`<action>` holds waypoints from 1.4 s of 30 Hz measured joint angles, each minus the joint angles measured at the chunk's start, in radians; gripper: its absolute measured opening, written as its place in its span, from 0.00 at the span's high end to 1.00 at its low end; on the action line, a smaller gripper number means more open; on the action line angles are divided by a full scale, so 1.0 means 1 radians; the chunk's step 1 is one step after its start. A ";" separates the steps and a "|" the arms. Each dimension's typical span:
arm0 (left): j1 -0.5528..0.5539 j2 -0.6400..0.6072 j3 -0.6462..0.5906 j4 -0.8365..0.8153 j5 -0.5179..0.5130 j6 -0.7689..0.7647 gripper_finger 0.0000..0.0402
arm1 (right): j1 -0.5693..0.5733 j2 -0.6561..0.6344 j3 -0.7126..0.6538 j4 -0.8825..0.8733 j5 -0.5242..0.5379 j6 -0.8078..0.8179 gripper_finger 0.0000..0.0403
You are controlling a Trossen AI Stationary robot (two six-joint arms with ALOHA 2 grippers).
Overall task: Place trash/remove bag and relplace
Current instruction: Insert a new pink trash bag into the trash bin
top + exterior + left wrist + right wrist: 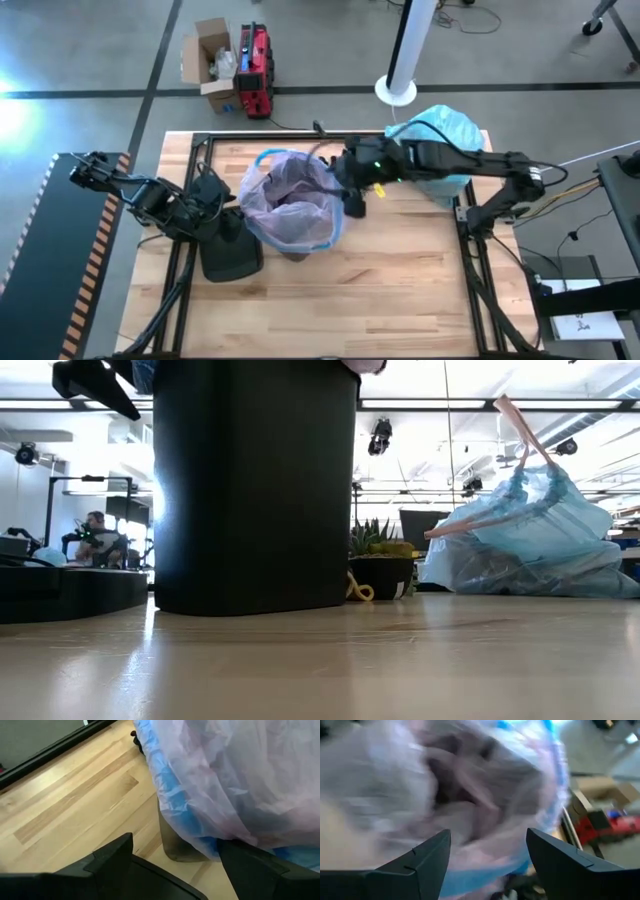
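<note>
Robotics lab: concrete floor, ceiling strip lights, seated person.

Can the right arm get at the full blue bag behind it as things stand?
Probably yes: the blue bag lies right beside the right arm, nothing between, though the right gripper, fingers open, is at the bin's pink liner.

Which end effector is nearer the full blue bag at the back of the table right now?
Right. The right end effector is at the bin's rim, beside the full blue bag. The left end effector sits on the bin's far side, farther away.

Wooden table: bin, bag, plant.
</note>
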 joint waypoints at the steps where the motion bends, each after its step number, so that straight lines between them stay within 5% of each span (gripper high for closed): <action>1: 0.000 0.000 0.000 0.000 0.000 0.000 0.31 | -0.019 0.011 -0.001 -0.005 -0.003 0.007 0.39; 18: 0.000 -0.002 0.000 -0.018 0.003 -0.029 0.32 | -0.063 -0.060 0.003 -0.344 0.087 -0.132 0.39; 24: 0.000 0.002 0.000 -0.019 0.002 -0.044 0.31 | -0.029 -0.132 0.003 -0.318 0.080 -0.202 0.40; 32: 0.001 0.004 0.000 -0.013 0.000 -0.047 0.33 | 0.024 -0.190 -0.002 -0.055 -0.011 -0.109 0.43; 42: 0.001 -0.003 0.000 -0.013 0.000 -0.055 0.34 | 0.104 -0.128 -0.012 -0.291 -0.011 -0.230 0.44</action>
